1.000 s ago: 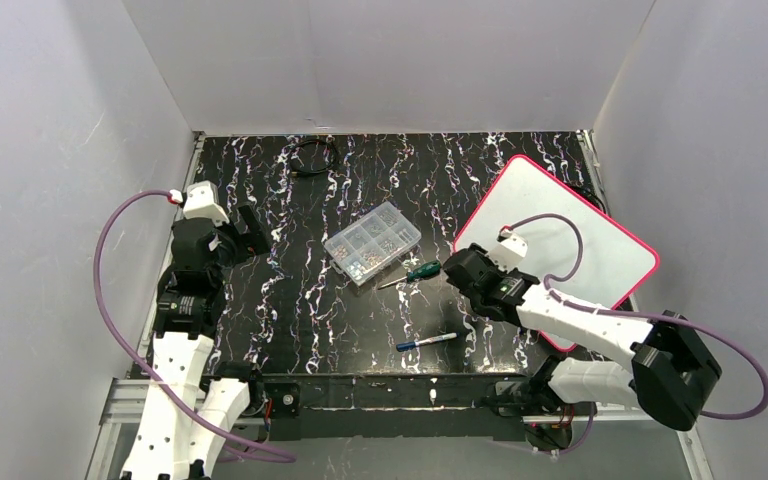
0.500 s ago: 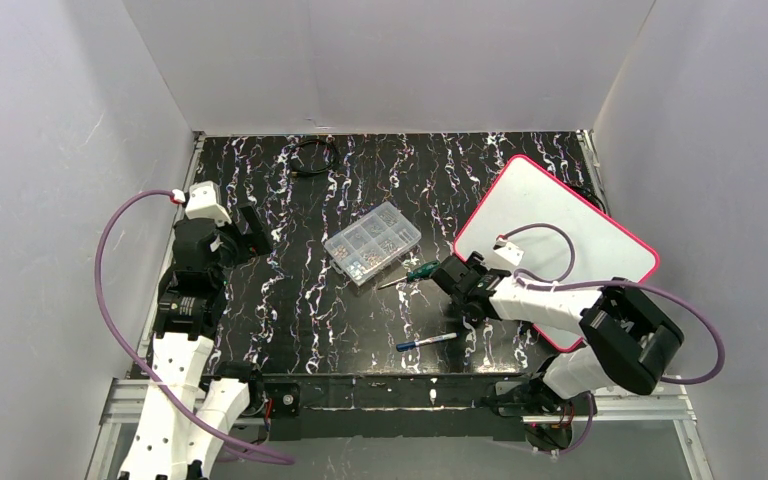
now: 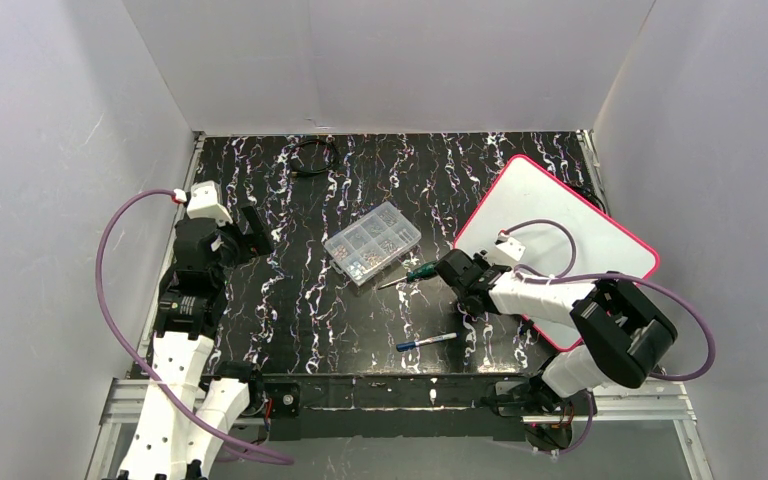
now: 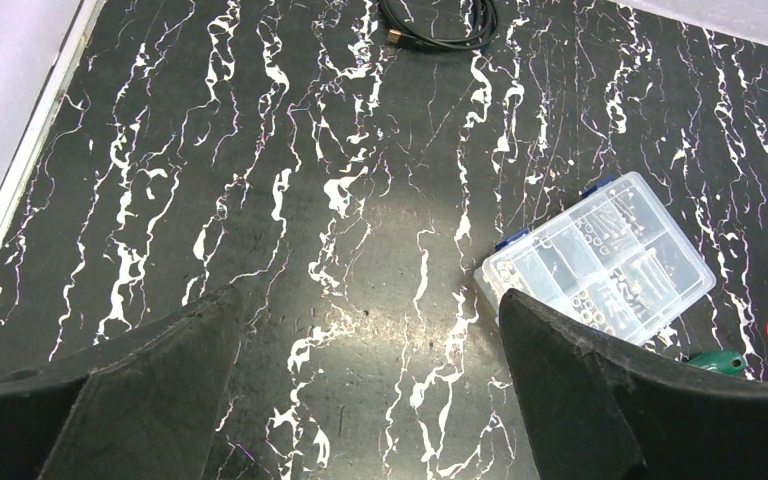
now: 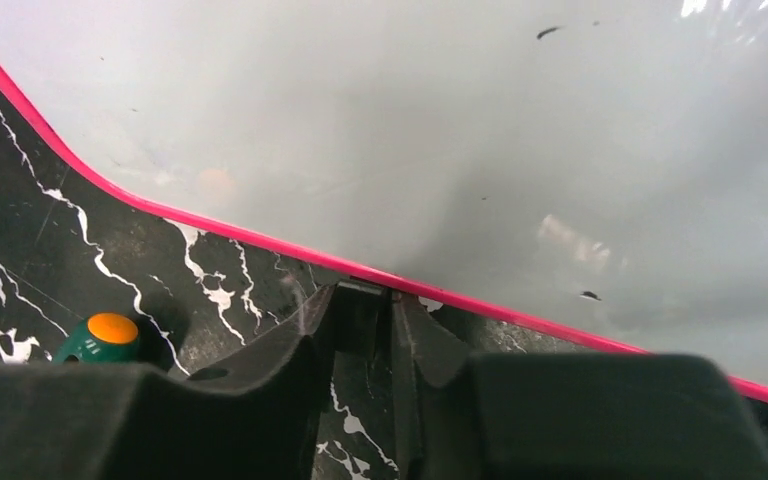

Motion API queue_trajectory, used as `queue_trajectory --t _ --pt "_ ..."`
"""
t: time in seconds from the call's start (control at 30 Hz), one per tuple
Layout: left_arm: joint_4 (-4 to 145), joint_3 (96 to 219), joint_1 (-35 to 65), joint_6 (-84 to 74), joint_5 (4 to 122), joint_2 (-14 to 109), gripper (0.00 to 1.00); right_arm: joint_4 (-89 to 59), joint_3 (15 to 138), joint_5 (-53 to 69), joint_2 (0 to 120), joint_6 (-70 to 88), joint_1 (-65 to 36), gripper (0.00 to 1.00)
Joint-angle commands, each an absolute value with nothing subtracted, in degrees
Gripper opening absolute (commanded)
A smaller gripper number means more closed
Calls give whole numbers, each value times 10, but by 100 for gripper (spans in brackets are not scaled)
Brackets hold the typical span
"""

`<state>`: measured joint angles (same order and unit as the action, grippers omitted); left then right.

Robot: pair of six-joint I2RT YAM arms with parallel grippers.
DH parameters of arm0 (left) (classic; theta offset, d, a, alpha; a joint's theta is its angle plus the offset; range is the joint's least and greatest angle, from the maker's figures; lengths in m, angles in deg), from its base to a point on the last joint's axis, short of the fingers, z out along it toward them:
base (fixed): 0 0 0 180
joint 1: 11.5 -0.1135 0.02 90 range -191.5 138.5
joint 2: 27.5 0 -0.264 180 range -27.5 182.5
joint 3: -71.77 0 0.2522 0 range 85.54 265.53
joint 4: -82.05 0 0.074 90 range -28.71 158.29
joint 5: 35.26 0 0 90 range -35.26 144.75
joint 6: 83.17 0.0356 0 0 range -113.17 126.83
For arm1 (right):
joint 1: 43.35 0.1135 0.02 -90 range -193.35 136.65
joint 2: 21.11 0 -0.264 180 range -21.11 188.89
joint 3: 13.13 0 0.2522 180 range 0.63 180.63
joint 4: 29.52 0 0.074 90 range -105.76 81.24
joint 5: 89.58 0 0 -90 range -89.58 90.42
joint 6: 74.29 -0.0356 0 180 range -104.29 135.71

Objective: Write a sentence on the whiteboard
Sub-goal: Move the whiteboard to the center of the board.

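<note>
The whiteboard (image 3: pixel 538 195), white with a pink-red rim, lies tilted at the table's right; its face (image 5: pixel 460 120) carries only a few small dark specks and no sentence shows on it. My right gripper (image 3: pixel 459 272) is at the board's near-left edge. In the right wrist view its fingers (image 5: pixel 380 300) are pressed together on a small black tab under the pink rim. A blue marker (image 3: pixel 426 341) lies on the table near the front, apart from both grippers. My left gripper (image 3: pixel 250 226) hangs over the left of the table, jaws wide (image 4: pixel 370 300) and empty.
A clear compartment box (image 3: pixel 372 242) (image 4: pixel 600 262) of small parts sits mid-table. A green-handled screwdriver (image 3: pixel 415 272) (image 5: pixel 100 338) lies between it and the right gripper. A black cable coil (image 3: pixel 312 158) (image 4: pixel 438 25) lies at the back. White walls enclose the table.
The right arm has folded in and its gripper has shifted slightly left to the board's edge, with its jaws closing. The left arm has not moved.
</note>
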<state>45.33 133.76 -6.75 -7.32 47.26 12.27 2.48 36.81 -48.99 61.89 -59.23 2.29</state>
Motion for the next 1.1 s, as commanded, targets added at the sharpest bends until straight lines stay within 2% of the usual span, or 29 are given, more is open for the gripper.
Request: queue_trajectory --t 0.0,0.07,0.1,0.23,0.67,1.07 --pt "452 1340 -64 -75 470 126 98 -11 367 -512 630 -547 15 21" --pt "452 1340 -64 -75 471 127 98 -14 372 -508 635 -523 15 4" --pt "452 1340 -64 -76 471 127 98 -16 374 -506 638 -511 15 1" --pt "453 1339 -64 -77 473 130 98 -52 368 -483 644 -450 16 1" --pt "455 1338 -64 -79 480 140 98 -307 289 -337 606 -243 26 1" --pt "456 1338 -64 -77 481 144 98 -342 296 -199 624 -133 27 1"
